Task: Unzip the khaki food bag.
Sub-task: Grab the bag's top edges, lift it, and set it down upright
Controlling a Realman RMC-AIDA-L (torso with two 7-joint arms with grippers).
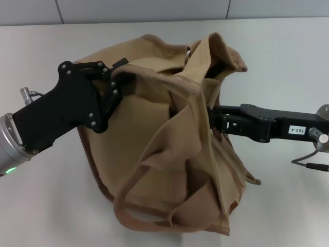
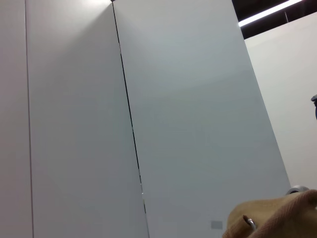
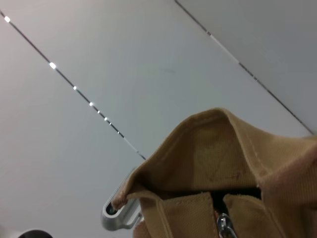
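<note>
Head view: I am looking down at the khaki food bag [image 1: 169,154], which is lying slumped on its side on the white table [image 1: 288,62], filling the middle and reaching toward the near edge.

Bag: tan canvas is crumpling into folds, one webbing handle [image 1: 134,180] is looping toward the near edge, and a small metal ring [image 1: 188,51] is showing at the far top of the fabric.

Left pincer [image 1: 114,77]: I am reaching in from the left edge of the table, and my black fingers are closing on a fold of canvas at the bag's upper left side, so I am holding the khaki food bag there.

Right pincer [image 1: 213,117]: I am coming in from the right edge of the table, level with the bag's middle; my tips are sinking into the folds near the dark opening, and I cannot tell whether they are wide, narrow or gripping anything.

Left wrist view: I am seeing mostly pale wall panels [image 2: 188,109], with a corner of tan cloth and a small metal ring low in the picture.

Right wrist view: I am seeing a peaked flap of tan canvas against pale wall panels, a dark gap beneath it, and a silver zipper pull [image 3: 224,225] hanging right at that gap.
</note>
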